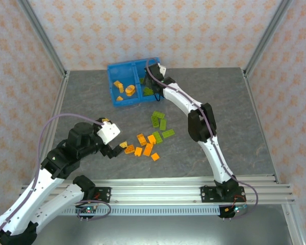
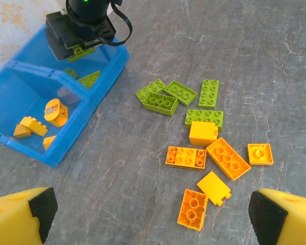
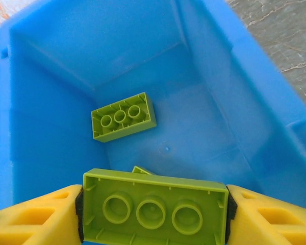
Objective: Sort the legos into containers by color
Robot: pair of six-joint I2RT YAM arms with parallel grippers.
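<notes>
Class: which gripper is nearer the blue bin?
Right. The right gripper, holding a green brick, is over the blue bin; the left gripper is apart, near loose bricks.

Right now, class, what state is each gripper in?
Left gripper: open, holding nothing.
Right gripper: opening around a green lego above the blue bin.

White arms [image 1: 181, 99], yellow left claw [image 2: 155, 213]

Grey marbled tabletop [image 1: 245, 127] enclosed by peach floral-patterned walls [image 1: 143, 30].
</notes>
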